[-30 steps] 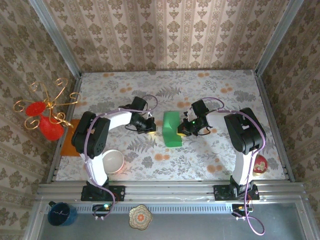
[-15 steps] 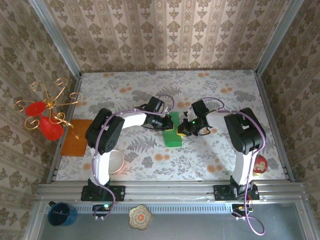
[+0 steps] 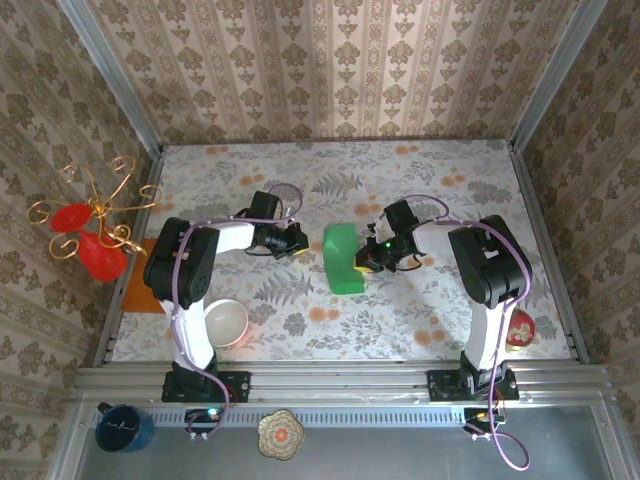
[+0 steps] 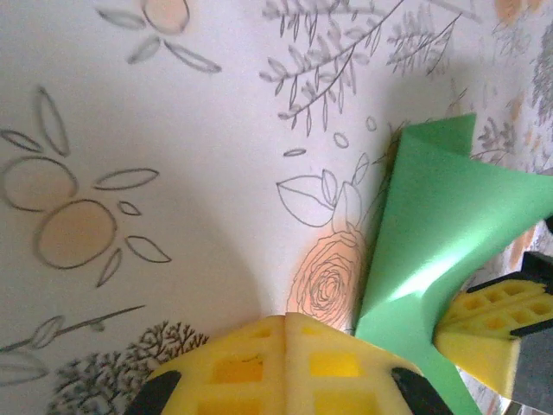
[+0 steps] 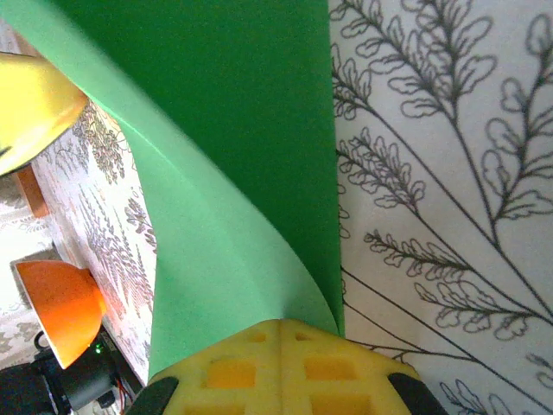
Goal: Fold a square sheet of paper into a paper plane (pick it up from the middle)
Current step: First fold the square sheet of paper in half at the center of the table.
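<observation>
Right wrist view, operator query: where is the square sheet of paper (image 5: 242, 130), and is it held?

Reply: You have it pinched. The right fingers (image 5: 225, 376) are pressed together on one edge of it. From the pads, one layer lies flat ahead on the surface (image 5: 432, 216). The other layer rises and curls over to the fingers' left.

Query: And the other arm?

Reply: The left fingers (image 4: 238, 367) are pressed together on nothing. The sheet stands near them, to their right.

Query: How will it handle?

Reply: Judge it very light, thin and limp. Expect it to bow under its own weight, slide on the smooth surface and take a crease wherever you press. It will probably crumple or tear if you pull both ways at once. Take hold shallowly at the free raised edge opposite the right fingers, where there looks to be room under the paper.
</observation>
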`<state>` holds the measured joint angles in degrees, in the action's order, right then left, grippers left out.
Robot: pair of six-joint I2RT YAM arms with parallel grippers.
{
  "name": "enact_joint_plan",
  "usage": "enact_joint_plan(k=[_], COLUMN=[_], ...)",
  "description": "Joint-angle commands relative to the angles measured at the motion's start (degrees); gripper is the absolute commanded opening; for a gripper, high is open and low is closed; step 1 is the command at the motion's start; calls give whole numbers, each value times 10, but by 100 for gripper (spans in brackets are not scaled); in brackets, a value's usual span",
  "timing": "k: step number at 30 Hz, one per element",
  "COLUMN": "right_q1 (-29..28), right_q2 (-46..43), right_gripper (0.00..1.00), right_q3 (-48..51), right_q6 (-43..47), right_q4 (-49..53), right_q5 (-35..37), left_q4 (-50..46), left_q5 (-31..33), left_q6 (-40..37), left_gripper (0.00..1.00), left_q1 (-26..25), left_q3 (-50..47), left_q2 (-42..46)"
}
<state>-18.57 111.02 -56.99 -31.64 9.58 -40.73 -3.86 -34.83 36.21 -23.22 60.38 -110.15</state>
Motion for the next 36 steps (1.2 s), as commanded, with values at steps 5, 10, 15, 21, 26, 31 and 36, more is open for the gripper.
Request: enact_joint_plan(k=[5,10,15,21,26,31,36], right_q1=[8,8,10,12,11,11,11], right_q2=[66,64,67,62,58,54,56], right_gripper=[2,2,2,1,1,1,1], right_q3=[43,45,48,50,50,51,51], right_q6=[1,2,3,1,1,-3,-3], right_q4=[89,90,86,91,92,87,85], right_q5=[130,130,131,154,156,150,148], left_q4=[98,116,124,134,136,95,99], left_q5=[9,2,6,10,-6,-3,53], left_q6=[41,65,60,34,28,7,26], left_gripper=[3,2,2,2,3,3,3], left_q1=[-106,-119,-87,-9,38,2,-75], left_q3=[24,56,62,33,26,42,49], left_q2=[6,-62,-91,-99,-88,-19,-4])
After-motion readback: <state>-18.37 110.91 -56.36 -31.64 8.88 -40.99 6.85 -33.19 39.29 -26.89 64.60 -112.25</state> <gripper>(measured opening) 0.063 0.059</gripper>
